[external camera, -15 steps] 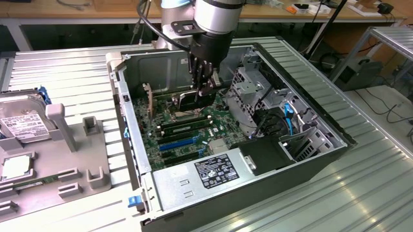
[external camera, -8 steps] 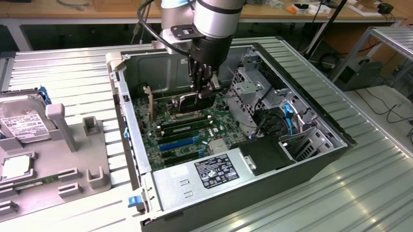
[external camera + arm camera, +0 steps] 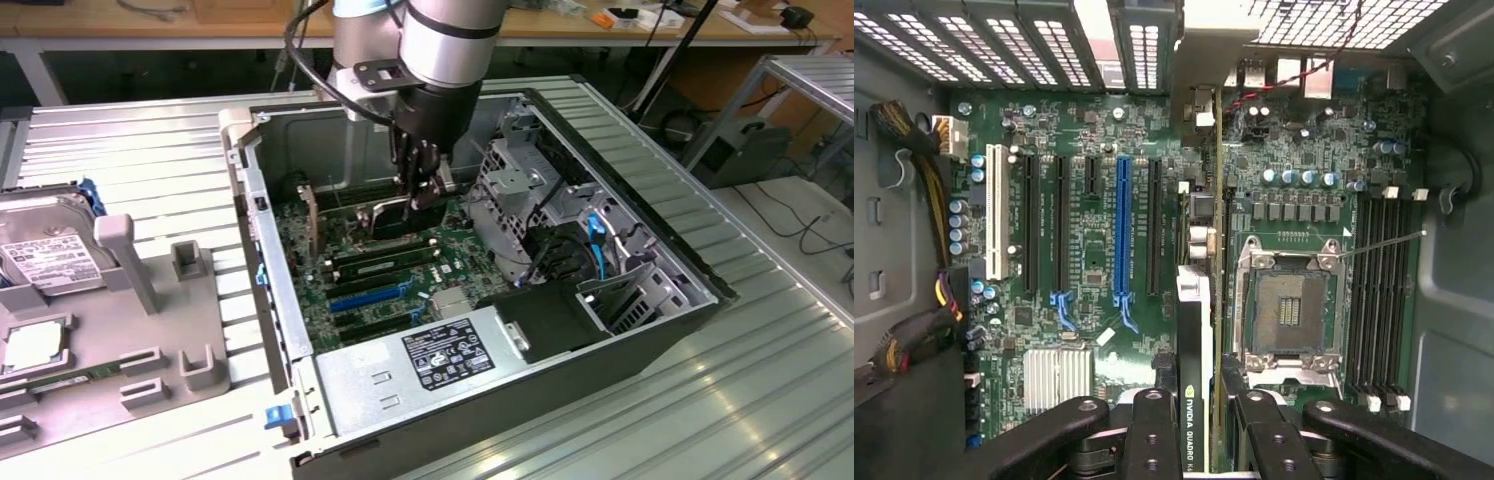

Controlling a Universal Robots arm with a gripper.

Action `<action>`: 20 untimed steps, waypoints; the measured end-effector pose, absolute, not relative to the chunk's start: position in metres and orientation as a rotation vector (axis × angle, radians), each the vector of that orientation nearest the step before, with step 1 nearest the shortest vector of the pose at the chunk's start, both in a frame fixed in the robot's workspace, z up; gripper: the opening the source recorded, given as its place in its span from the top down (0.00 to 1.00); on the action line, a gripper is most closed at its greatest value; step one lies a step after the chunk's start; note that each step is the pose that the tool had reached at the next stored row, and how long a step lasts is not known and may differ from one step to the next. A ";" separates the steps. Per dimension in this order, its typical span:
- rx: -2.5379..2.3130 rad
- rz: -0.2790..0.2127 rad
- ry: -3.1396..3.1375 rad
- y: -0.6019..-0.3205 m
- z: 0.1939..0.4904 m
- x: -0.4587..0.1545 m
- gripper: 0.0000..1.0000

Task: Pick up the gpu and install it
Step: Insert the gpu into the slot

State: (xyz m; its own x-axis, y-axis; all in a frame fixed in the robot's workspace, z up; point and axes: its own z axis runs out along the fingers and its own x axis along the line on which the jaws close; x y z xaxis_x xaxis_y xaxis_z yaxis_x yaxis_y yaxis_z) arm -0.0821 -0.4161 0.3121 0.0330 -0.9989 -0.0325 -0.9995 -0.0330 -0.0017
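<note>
GPU (image 3: pixel 1194 400), a slim black card seen edge-on in the wrist view with NVIDIA Quadro lettering on its label, is clamped between the black fingers (image 3: pixel 1150 435) of the gripper (image 3: pixel 1199 440), which are closed on its upper edge. In the exterior view the gripper (image 3: pixel 424 195) is seen at upper centre of the frame, reaching down into the open computer case (image 3: pixel 694 270), with the card held upright over the green motherboard (image 3: pixel 387 290). From the wrist view the card's lower edge is lined up beside the rightmost black expansion slot (image 3: pixel 1155 225), next to the blue slot (image 3: pixel 1121 225); whether the edge is touching the slot cannot be told.

Room around the card is tight. To one side the empty CPU socket (image 3: pixel 1289 310) with its metal frame lies just beside it, and past that the black memory slots (image 3: pixel 1384 290) run along the case wall. To the other side, open slots and a silver heatsink (image 3: pixel 1057 375) leave flatter ground. In the exterior view a metal drive cage (image 3: pixel 521 185) stands close to the exterior view's right of the gripper, and the case's rear edge with its slot openings (image 3: pixel 267 230) runs near the exterior view's left.

Outside the case, at the frame's left, a silver hard drive (image 3: pixel 40 255) with a white label rests on a grey fixture tray (image 3: pixel 147 300), well apart from the gripper.
</note>
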 end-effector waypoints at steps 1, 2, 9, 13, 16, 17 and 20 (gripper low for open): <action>-2.240 0.034 2.166 -0.418 0.311 -0.082 0.73; -2.238 0.032 2.165 -0.424 0.309 -0.082 0.73; -2.199 0.032 2.203 -0.442 0.292 -0.083 0.73; -2.185 0.027 2.214 -0.449 0.284 -0.083 0.73; -2.185 0.027 2.214 -0.452 0.283 -0.085 0.73; -2.185 0.026 2.215 -0.453 0.283 -0.085 0.73; -2.185 0.027 2.214 -0.459 0.282 -0.089 0.73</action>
